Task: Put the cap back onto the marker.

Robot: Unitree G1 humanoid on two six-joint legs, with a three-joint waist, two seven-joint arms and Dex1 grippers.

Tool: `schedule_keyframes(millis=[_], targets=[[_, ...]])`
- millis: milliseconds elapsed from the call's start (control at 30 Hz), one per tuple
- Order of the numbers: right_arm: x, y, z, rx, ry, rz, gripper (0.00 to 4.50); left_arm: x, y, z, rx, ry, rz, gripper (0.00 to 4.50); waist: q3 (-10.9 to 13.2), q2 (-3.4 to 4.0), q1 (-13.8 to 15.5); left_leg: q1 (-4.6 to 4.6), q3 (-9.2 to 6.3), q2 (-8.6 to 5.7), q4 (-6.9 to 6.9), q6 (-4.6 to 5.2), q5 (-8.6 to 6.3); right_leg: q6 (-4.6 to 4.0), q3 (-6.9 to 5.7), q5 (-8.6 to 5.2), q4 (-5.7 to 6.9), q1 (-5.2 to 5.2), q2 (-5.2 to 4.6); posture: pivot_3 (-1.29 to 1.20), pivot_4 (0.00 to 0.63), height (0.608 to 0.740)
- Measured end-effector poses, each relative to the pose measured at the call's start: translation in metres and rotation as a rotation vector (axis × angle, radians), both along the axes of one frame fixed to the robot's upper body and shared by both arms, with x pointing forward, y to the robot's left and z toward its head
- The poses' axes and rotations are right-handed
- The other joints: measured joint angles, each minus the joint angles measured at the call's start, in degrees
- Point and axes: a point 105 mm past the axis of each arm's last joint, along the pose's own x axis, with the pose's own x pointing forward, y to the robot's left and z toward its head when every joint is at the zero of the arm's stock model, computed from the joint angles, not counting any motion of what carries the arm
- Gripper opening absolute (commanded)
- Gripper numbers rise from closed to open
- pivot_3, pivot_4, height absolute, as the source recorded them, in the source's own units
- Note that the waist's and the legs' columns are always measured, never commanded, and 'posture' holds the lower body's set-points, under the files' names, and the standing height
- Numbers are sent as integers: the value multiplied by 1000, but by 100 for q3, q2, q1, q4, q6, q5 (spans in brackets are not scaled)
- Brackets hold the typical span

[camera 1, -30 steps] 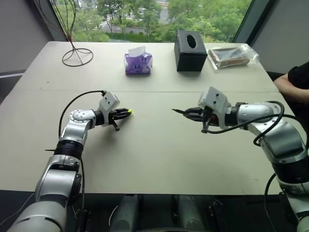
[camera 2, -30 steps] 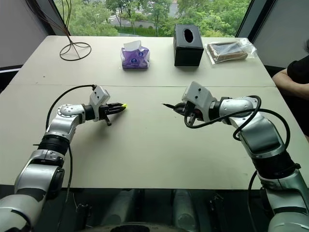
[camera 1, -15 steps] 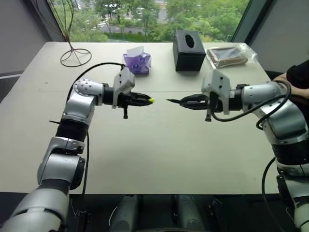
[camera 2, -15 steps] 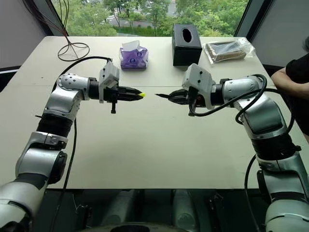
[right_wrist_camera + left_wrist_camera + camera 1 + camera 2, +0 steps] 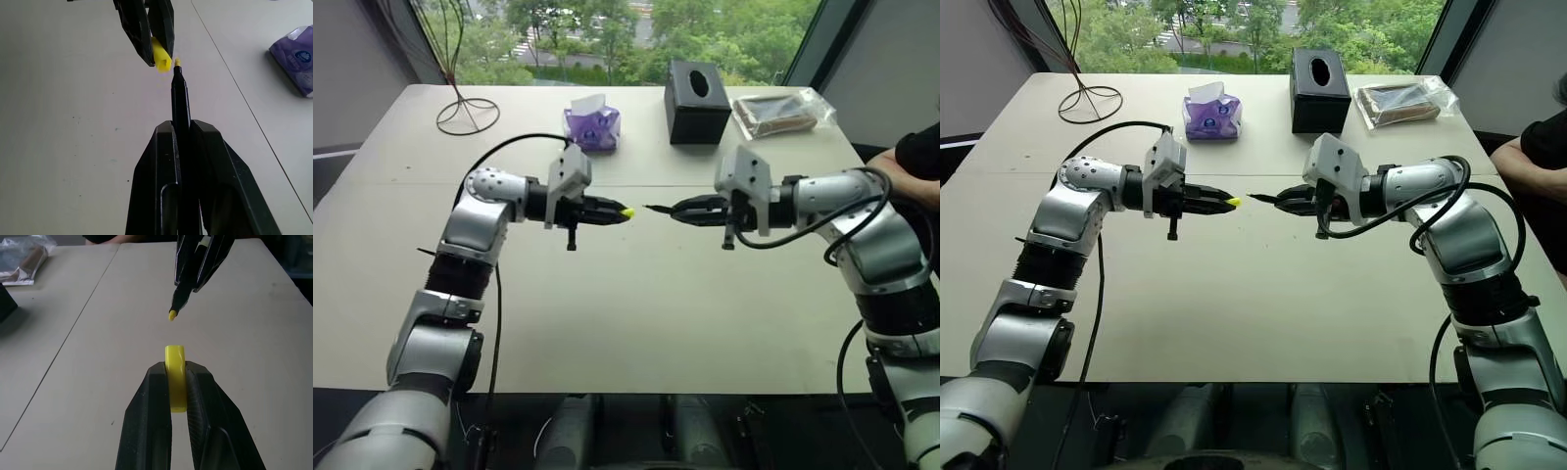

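My left gripper [image 5: 177, 382] clamps the cap [image 5: 175, 374]; my right gripper [image 5: 182, 128] pinches the marker [image 5: 179, 98] (tips nearly meeting) above mid-tabletop [image 5: 636, 304].

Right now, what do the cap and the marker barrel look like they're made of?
The cap: likely moulded plastic, bright yellow, smooth, with a soft sheen. The marker: probably plastic too, black, smooth, faint highlight along the barrel; its yellow tip looks matte, possibly felt.

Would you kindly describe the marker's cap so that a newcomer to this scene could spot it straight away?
Start at the wide beige table and look above its middle, where two robot arms point at each other. The left tool is shut on a tiny bright yellow plastic cap, just short of the thin black marker in the right tool. It is the only bright yellow piece, far shorter than the marker.
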Motion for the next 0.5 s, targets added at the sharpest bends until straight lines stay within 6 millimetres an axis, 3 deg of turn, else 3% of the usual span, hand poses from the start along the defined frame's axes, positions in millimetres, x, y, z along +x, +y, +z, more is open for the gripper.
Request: schedule_keyframes(millis=[500], targets=[[0,6,-4,12,11,10,0,7,-6,1,-30,6,14,70,0,0,2,0,1,0,0,0,0,0,0,0,0,0,0,0,150,740]])
